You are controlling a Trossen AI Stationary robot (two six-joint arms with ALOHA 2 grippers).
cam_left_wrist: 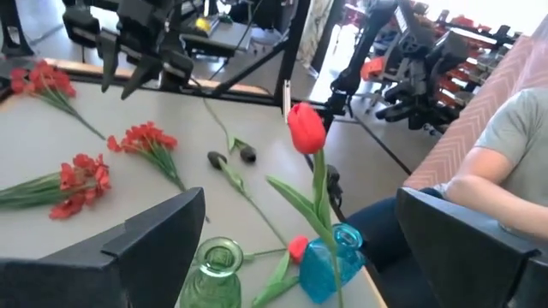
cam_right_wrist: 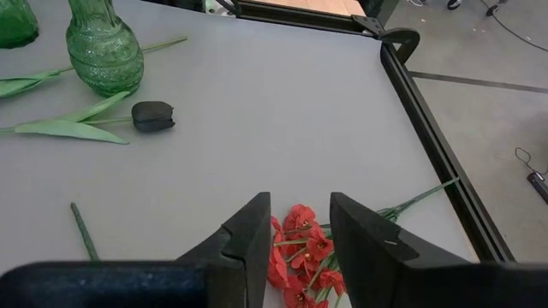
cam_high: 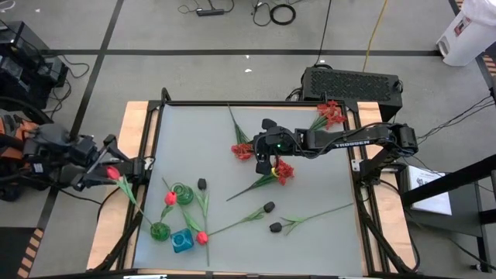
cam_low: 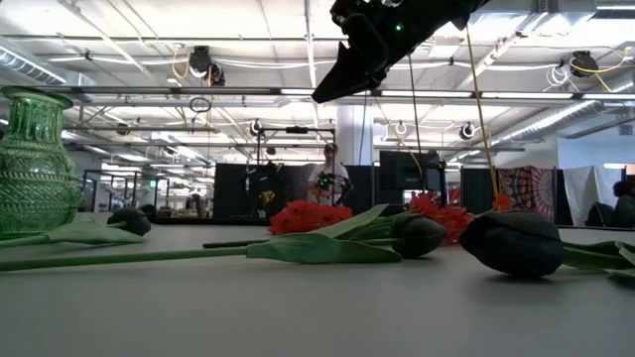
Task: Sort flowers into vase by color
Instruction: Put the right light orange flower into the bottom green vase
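Observation:
A red tulip (cam_high: 114, 173) leans toward the table's left edge. Its stem slants down to the green vase (cam_high: 160, 231) beside the blue vase (cam_high: 182, 241). My left gripper (cam_high: 124, 159) is wide open at the left edge, and the tulip (cam_left_wrist: 306, 128) rises between its fingers, clear of both. My right gripper (cam_high: 265, 164) hangs high over mid-table, open by a narrow gap. A frilly red flower (cam_right_wrist: 300, 248) lies on the table below that gap. Other red flowers (cam_high: 242, 149), black buds (cam_high: 268, 207) and one other red tulip (cam_high: 170, 198) lie flat.
A second green vase (cam_high: 184, 194) stands left of centre. A black box (cam_high: 353, 81) sits beyond the far edge, and dark rails (cam_high: 360, 178) frame the table. A seated person (cam_left_wrist: 505, 154) is close to the near left corner. Bare tabletop lies at far left (cam_high: 194, 132).

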